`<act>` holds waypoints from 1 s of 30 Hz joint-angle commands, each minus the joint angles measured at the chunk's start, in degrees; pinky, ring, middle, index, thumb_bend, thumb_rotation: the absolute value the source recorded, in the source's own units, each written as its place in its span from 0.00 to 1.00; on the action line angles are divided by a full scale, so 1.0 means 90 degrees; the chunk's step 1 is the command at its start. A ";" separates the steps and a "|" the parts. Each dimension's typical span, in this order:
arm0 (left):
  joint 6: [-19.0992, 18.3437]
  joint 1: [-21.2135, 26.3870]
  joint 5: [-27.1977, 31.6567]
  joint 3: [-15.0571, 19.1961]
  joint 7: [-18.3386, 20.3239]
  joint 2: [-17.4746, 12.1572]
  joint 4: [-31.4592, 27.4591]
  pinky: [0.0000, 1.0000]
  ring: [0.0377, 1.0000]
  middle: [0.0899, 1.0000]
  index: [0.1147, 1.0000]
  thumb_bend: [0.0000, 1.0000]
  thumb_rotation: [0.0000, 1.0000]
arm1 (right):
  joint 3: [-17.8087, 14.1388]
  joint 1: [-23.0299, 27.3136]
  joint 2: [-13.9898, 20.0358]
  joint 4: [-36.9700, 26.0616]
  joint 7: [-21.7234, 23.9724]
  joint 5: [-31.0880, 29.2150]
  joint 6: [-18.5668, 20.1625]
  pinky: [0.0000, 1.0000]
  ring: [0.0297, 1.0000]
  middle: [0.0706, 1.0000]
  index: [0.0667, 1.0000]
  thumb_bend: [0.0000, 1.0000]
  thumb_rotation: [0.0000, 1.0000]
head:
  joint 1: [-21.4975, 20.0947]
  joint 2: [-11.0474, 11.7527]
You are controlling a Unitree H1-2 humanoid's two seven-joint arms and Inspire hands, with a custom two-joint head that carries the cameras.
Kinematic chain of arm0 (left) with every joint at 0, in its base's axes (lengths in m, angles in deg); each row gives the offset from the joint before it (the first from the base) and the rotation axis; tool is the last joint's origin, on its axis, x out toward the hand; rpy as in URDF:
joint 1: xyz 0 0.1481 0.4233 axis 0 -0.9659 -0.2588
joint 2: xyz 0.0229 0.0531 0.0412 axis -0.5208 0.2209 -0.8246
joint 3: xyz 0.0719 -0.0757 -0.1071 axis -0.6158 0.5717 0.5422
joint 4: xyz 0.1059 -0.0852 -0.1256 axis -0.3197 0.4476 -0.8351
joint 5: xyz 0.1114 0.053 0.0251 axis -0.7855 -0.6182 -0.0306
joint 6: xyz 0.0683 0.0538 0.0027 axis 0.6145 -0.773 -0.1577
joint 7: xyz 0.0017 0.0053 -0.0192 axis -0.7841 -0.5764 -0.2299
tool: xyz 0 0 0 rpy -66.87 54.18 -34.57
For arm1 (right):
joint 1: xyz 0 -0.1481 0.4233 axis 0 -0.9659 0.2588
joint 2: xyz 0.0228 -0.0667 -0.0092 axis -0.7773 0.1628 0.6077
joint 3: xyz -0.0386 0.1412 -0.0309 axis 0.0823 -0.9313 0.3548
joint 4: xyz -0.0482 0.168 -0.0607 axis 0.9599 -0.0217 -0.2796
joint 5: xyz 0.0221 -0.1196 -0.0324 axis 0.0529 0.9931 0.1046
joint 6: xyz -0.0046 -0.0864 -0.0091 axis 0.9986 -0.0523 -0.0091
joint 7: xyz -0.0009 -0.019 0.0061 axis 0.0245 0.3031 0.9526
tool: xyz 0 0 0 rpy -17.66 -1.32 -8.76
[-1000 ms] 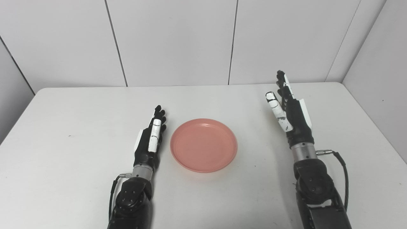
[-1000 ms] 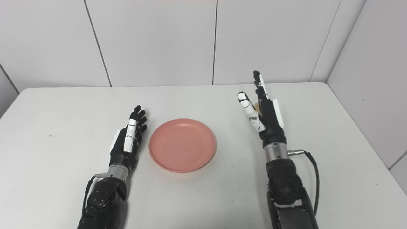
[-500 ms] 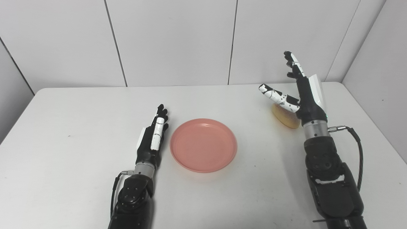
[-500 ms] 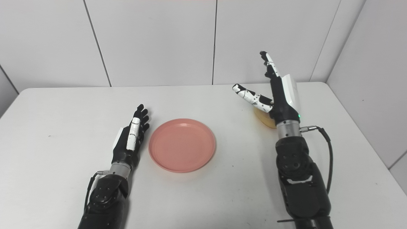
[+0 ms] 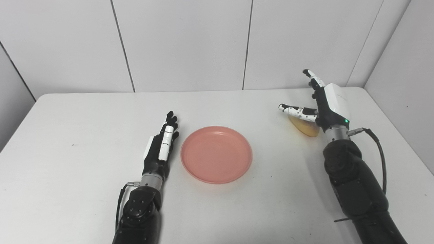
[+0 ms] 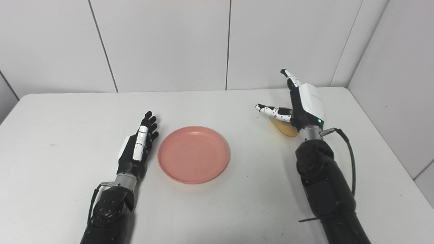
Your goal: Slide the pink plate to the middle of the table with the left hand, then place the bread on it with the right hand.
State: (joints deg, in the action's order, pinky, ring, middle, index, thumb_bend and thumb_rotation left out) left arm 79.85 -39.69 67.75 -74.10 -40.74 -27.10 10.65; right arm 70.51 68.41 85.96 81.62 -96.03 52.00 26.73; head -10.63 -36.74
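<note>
The pink plate lies empty near the middle of the white table. My left hand rests flat and open just left of the plate, a small gap from its rim. The bread, a flat tan oval, lies on the table at the right. My right hand hovers over it, open, with the thumb spread above the bread's left end and the fingers pointing up and away. The hand hides part of the bread. It also shows in the right eye view.
White wall panels stand behind the table's far edge, and a side wall closes in at the right. The table's right edge runs close to my right arm.
My right hand has moved forward and right from in front of the bread, then tipped down over it, thumb spread wide. The left hand and plate stay where they were.
</note>
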 commanded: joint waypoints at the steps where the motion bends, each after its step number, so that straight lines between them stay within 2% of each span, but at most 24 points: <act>1: 0.0199 0.0196 -0.0083 0.0000 -0.0049 -0.0016 -0.0197 1.00 1.00 1.00 1.00 0.61 1.00 | 0.0047 0.0393 0.0216 0.0044 -0.0227 0.0120 -0.0134 0.67 0.81 0.87 0.86 0.83 0.47 | -0.0005 -0.0015; 10: 0.0201 0.0183 -0.0124 0.0014 -0.0061 0.0025 -0.0250 1.00 1.00 1.00 1.00 0.61 1.00 | 0.0300 0.0434 0.0473 0.0368 -0.0143 0.0367 0.0039 0.77 0.85 0.86 0.86 0.83 0.46 | -0.0035 -0.0028; 14: 0.0235 0.0170 -0.0148 -0.0004 -0.0076 0.0033 -0.0276 1.00 1.00 1.00 1.00 0.61 1.00 | 0.0425 0.0394 0.0543 0.0472 -0.0069 0.0426 0.0097 0.79 0.85 0.86 0.86 0.88 0.54 | -0.0007 -0.0010; 16: 0.0222 0.0157 -0.0161 -0.0012 -0.0090 0.0037 -0.0301 1.00 1.00 1.00 1.00 0.61 1.00 | 0.0483 0.0380 0.0566 0.0527 -0.0042 0.0445 0.0133 0.79 0.84 0.85 0.86 0.87 0.54 | -0.0005 -0.0024; 19: 0.0234 0.0141 -0.0147 -0.0008 -0.0104 0.0053 -0.0332 1.00 1.00 1.00 1.00 0.61 1.00 | 0.0551 0.0371 0.0566 0.0694 -0.0058 0.0454 0.0157 0.77 0.83 0.84 0.84 0.80 0.37 | 0.0017 -0.0016; 20: 0.0235 0.0138 -0.0152 -0.0010 -0.0116 0.0054 -0.0337 1.00 1.00 1.00 1.00 0.61 1.00 | 0.0559 0.0386 0.0557 0.0773 -0.0077 0.0450 0.0165 0.77 0.83 0.84 0.84 0.80 0.36 | 0.0023 -0.0019; 24: 0.0248 0.0128 -0.0155 -0.0021 -0.0132 0.0051 -0.0352 1.00 1.00 1.00 1.00 0.61 1.00 | 0.0552 0.0452 0.0520 0.1060 -0.0132 0.0362 0.0120 0.67 0.75 0.80 0.79 0.75 0.19 | 0.0046 -0.0039; 29: 0.0227 0.0116 -0.0054 0.0003 -0.0090 0.0067 -0.0380 1.00 1.00 1.00 1.00 0.61 1.00 | 0.0524 0.0418 0.0444 0.1046 -0.0134 0.0230 0.0154 0.51 0.62 0.73 0.73 0.66 0.06 | 0.0041 -0.0064; 30: 0.0213 0.0117 -0.0095 -0.0015 -0.0099 0.0056 -0.0385 1.00 1.00 1.00 1.00 0.61 1.00 | 0.0519 0.0418 0.0434 0.1063 -0.0147 0.0192 0.0114 0.51 0.62 0.72 0.73 0.66 0.06 | 0.0042 -0.0062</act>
State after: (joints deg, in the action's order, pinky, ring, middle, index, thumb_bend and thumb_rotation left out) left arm 79.85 -40.29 66.96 -74.15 -41.82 -26.68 9.29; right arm 75.84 69.37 89.40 92.38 -96.02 54.26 27.35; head -10.28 -37.35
